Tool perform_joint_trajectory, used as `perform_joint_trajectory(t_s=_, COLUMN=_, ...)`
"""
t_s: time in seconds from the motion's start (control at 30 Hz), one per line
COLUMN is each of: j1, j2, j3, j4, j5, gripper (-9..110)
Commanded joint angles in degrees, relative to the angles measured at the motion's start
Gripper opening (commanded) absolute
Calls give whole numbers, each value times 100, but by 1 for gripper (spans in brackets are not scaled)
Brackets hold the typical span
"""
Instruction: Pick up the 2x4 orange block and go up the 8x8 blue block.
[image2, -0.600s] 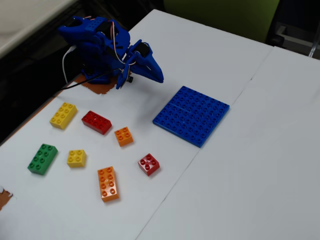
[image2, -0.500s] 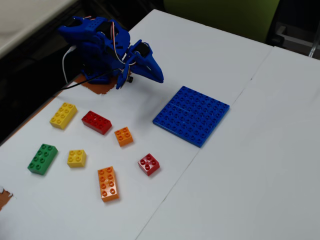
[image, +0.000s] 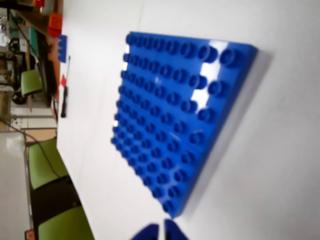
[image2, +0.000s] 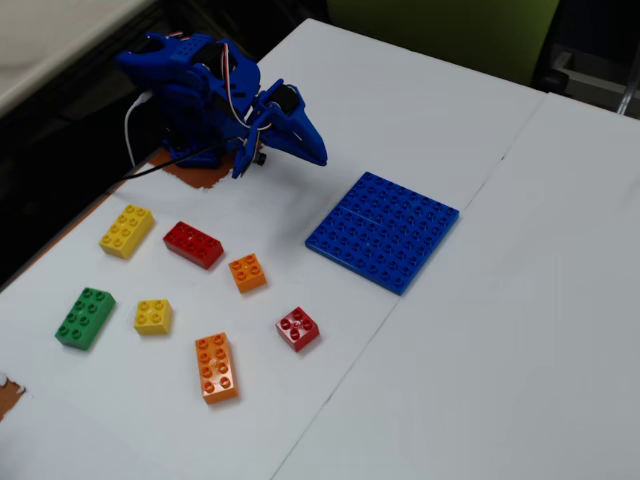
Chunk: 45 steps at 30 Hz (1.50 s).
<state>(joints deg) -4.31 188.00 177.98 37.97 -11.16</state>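
Orange 2x4 block (image2: 217, 368) untouched on the tabletop (image2: 470, 350) — nothing done yet.
Your hand (image2: 312, 152) is closed, empty, near the 8x8 blue block (image2: 383, 231); pick and placement both remain.

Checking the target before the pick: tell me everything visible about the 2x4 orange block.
The 2x4 orange block is an oblong brick of glossy-looking orange plastic, with eight studs in two rows of four. It lies flat, studs up, on the white table, at the front of the loose bricks in the fixed view, its long side running roughly away from the camera. Nothing touches it: the square red brick and square yellow brick sit apart. The wrist view does not show it.
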Motion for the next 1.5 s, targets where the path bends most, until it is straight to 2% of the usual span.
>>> perform_joint_trajectory(t_s=0.0, j1=9, j2=237, j3=237, j4=18, j5=18, gripper=0)
perform_joint_trajectory(t_s=0.57, j1=88, j2=-123, j3=-9, j4=0, j5=-53, gripper=0)
perform_joint_trajectory(t_s=1.03, j1=1151, j2=-2936, j3=-4201, j4=1863, j5=-1468, gripper=0)
perform_joint_trajectory(t_s=1.47, j1=2971, j2=-5906, j3=-7576, j4=2944, j5=-3173, gripper=0)
